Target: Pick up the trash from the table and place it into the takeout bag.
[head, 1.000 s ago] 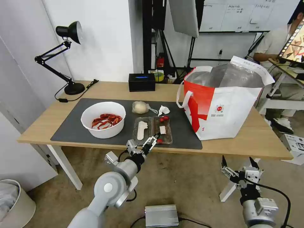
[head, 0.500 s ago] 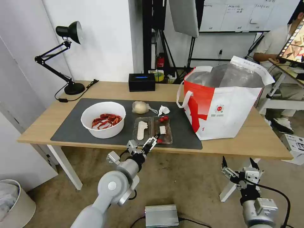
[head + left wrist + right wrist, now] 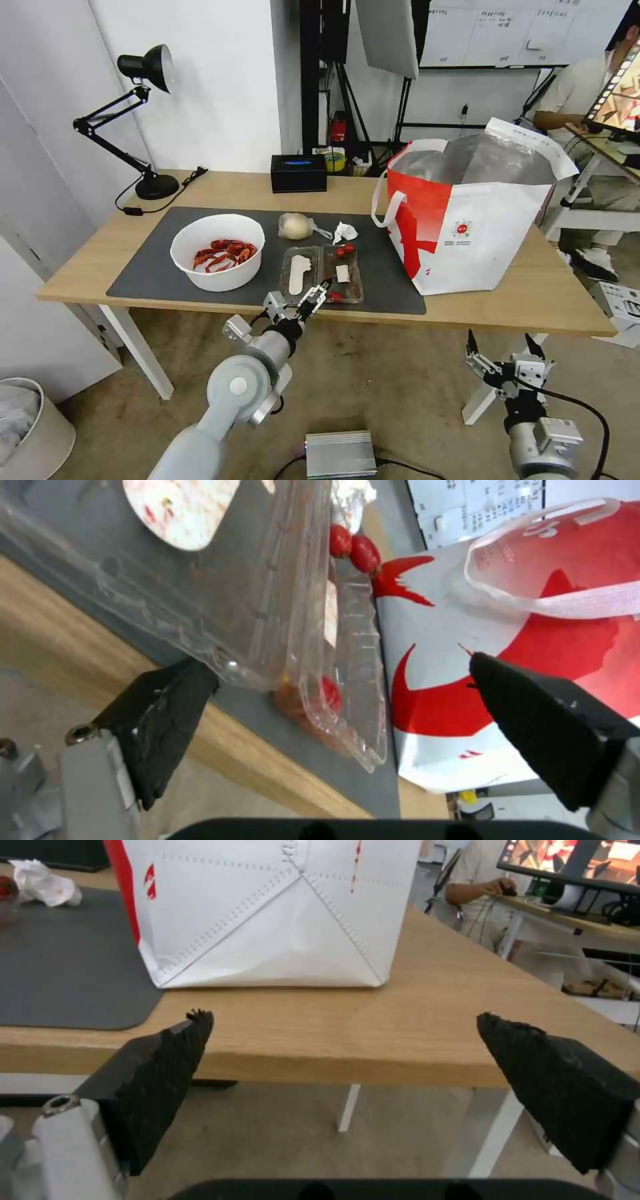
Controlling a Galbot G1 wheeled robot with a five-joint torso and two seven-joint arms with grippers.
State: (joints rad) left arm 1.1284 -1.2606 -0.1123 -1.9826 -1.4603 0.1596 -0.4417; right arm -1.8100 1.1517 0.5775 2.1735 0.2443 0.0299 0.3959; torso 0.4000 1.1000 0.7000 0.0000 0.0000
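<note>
Over the last second the left gripper (image 3: 299, 300) has crept a little down and in toward the near edge of the long light-wood table (image 3: 547, 293) — a small closing of the gap, which I read as the last of the approach to the first piece of trash, with nothing yet lifted. Its black fingers (image 3: 167, 705) stand wide apart and hold nothing. The clear plastic hinged tray with red scraps (image 3: 322, 273) lies flat on the large dark grey mat (image 3: 147, 267), close to the mat's near edge and about midway along the table; in the left wrist view the tray's (image 3: 280, 605) near rim sits between the spread fingers, one fingertip touching or almost touching its corner — I cannot tell which. The rest lies farther back on the mat: the white bowl of red shells (image 3: 217, 251) toward the left end, the beige lump in clear wrap (image 3: 295, 226) and the crumpled white tissue (image 3: 345, 232) behind the tray. The boxy white-and-red takeout bag with foil lining (image 3: 473, 220) stands open at the mat's right edge. The right gripper (image 3: 503, 351) is held in front of the table's near edge, fingers wide apart and empty.
</note>
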